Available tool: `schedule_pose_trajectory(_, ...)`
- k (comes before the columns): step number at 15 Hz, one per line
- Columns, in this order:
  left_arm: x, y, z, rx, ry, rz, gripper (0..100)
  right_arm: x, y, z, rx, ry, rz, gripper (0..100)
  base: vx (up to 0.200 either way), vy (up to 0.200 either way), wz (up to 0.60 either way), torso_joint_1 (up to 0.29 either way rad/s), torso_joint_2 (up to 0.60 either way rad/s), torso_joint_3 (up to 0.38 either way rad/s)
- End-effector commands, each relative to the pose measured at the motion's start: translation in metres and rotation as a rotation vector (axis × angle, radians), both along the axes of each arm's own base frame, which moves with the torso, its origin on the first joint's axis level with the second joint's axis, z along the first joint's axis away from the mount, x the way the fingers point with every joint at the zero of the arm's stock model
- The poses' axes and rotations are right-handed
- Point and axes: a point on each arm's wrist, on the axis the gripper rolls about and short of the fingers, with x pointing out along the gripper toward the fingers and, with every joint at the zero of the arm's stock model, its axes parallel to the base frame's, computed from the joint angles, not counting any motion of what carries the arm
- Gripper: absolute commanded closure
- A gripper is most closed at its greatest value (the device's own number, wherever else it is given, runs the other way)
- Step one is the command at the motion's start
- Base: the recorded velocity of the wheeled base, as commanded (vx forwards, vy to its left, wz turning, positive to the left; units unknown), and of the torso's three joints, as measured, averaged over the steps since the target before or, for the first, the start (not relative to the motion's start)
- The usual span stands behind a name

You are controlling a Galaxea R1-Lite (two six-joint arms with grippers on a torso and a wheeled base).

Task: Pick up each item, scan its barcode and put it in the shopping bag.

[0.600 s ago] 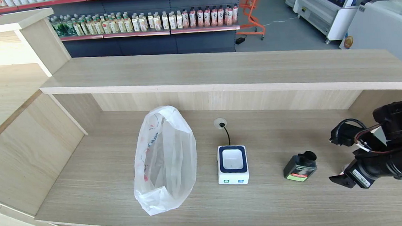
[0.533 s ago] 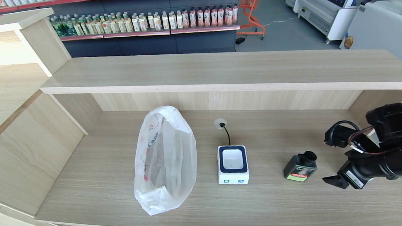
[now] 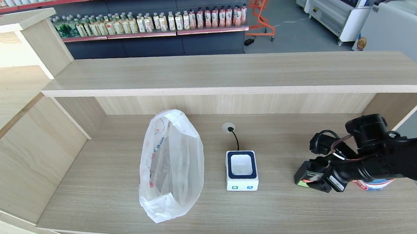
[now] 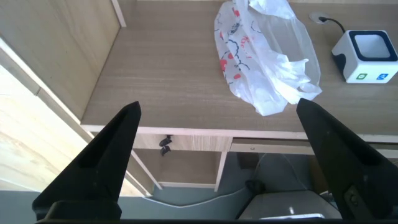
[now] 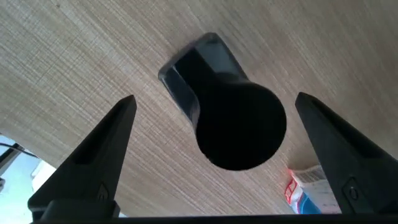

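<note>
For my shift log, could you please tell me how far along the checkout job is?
Done: nothing visible; the shopping bag looks empty. In hand: the open right gripper straddles the black bottle on the counter, not yet gripping it. Left: grasp it, scan it at the scanner, bag it, then likely the red-and-blue package beside it.

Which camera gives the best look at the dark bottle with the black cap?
The right wrist view: the dark bottle sits centred, black cap toward the lens, between the fingers of the open right gripper. In the head view that gripper covers part of it. The left wrist view faces the shopping bag and scanner.
</note>
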Motion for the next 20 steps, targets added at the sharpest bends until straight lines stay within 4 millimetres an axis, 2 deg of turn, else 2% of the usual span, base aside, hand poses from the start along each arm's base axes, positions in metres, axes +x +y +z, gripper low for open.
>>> schedule_pose_trajectory(1,0.000,0.000,0.000,0.001,0.000,0.002,0,0.008,0.014,-0.010,-0.001,0.010,0.043,0,0.000,0.000,0.00,0.000,0.00,0.000)
schedule_pose_trajectory(4,0.000,0.000,0.000,0.000,0.000,0.000,0,0.011,0.031,-0.015,-0.001,0.011,0.095,0,0.000,0.000,0.00,0.000,0.00,0.000)
schedule_pose_trajectory(7,0.000,0.000,0.000,0.000,0.000,0.000,0,0.018,0.036,-0.018,0.007,-0.046,0.103,0,0.000,0.000,0.00,0.000,0.00,0.000)
schedule_pose_trajectory(8,0.000,0.000,0.000,0.000,0.000,0.000,0,0.019,0.038,-0.017,0.006,-0.056,0.107,100,0.000,0.000,0.00,0.000,0.00,0.000)
schedule_pose_trajectory(13,0.000,0.000,0.000,0.000,0.000,0.000,0,0.018,0.040,-0.018,0.009,-0.049,0.113,100,0.000,0.000,0.00,0.000,0.00,0.000)
schedule_pose_trajectory(16,0.000,0.000,0.000,0.000,0.000,0.000,0,0.006,0.032,0.022,0.027,-0.180,0.093,100,0.000,0.000,0.00,0.000,0.00,0.000)
schedule_pose_trajectory(17,0.000,0.000,0.000,0.000,0.001,0.000,0,-0.003,0.019,0.037,0.030,-0.237,0.059,100,0.000,0.000,0.00,0.000,0.00,0.000)
schedule_pose_trajectory(18,0.000,0.000,0.000,0.001,0.000,0.000,0,-0.028,0.001,0.055,0.030,-0.320,0.016,100,0.000,0.000,0.00,0.000,0.00,0.000)
schedule_pose_trajectory(20,0.000,0.000,0.000,0.000,0.000,0.000,0,-0.066,-0.019,0.081,-0.053,-0.516,0.017,100,0.000,0.000,0.00,0.000,0.00,0.000)
